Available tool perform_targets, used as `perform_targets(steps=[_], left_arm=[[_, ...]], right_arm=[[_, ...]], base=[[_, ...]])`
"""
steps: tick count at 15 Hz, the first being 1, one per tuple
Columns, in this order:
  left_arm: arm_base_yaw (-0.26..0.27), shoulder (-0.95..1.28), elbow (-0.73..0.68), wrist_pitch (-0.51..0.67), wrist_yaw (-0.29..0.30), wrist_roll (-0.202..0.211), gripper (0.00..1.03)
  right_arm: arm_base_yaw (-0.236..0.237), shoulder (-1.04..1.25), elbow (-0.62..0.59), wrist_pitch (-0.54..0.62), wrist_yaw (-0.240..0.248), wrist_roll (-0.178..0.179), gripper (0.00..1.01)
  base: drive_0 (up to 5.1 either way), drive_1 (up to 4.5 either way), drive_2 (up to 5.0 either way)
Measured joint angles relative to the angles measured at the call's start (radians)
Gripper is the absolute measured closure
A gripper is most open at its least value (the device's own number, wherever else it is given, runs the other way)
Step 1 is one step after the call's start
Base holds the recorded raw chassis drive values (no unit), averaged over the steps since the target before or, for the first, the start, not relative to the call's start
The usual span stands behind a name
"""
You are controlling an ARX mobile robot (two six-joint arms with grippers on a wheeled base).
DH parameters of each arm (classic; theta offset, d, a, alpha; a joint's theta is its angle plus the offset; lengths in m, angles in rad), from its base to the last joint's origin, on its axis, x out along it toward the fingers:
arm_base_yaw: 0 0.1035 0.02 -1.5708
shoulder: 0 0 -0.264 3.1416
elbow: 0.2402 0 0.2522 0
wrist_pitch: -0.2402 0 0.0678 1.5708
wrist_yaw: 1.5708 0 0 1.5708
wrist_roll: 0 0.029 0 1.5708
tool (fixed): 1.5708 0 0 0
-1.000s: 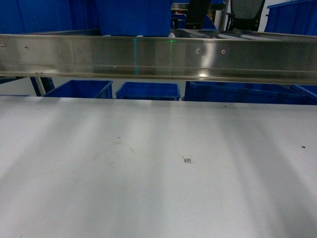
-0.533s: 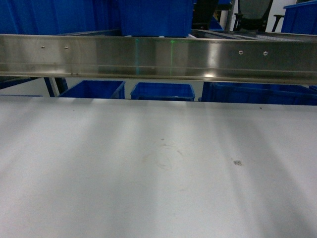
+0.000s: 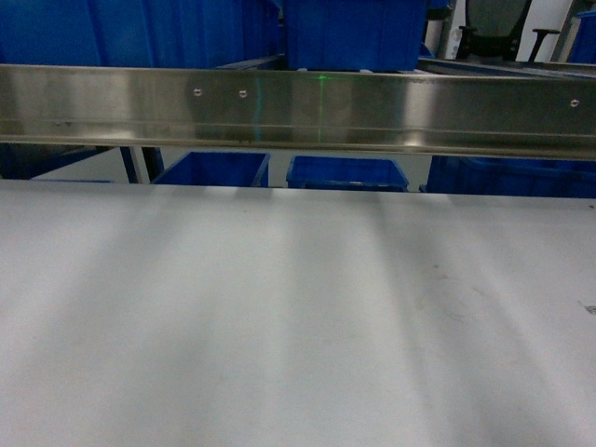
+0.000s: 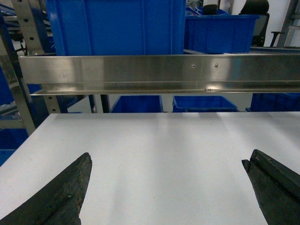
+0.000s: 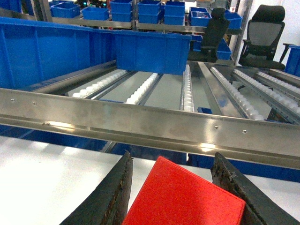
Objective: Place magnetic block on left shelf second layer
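Note:
The magnetic block [image 5: 183,197], bright red with smooth faces, sits tilted between the two dark fingers of my right gripper [image 5: 172,157], which is shut on it. Just beyond it runs the steel front rail [image 5: 154,124] of a rack tier with white roller rails [image 5: 140,86]; a large deep blue tub [image 5: 47,54] stands on the tier's left. My left gripper [image 4: 168,158] is open over the white table [image 4: 164,154], with nothing between its fingers. Neither gripper appears in the head view, and the block is hidden there.
A steel rail [image 3: 298,102] spans the head view above the white table [image 3: 279,317]. Blue crates [image 3: 345,172] stand beyond the table's far edge. A rack upright [image 4: 18,93] stands at the left. Black office chairs [image 5: 262,33] and more shelves with blue bins [image 5: 150,9] are behind.
The head view has swung left: the crates, rail screws and a small table mark have slid rightward, the mark now reaching the right edge.

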Motion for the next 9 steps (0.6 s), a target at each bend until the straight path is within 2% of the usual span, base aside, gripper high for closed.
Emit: perform_targets(steps=[9], left_arm=[[0.0, 0.0, 0.0, -0.002, 0.0, 0.0, 0.05]], right_arm=[[0.0, 0.0, 0.0, 0.002, -0.002, 0.0, 0.57]], base=[[-5.0, 2.5, 2.5]])
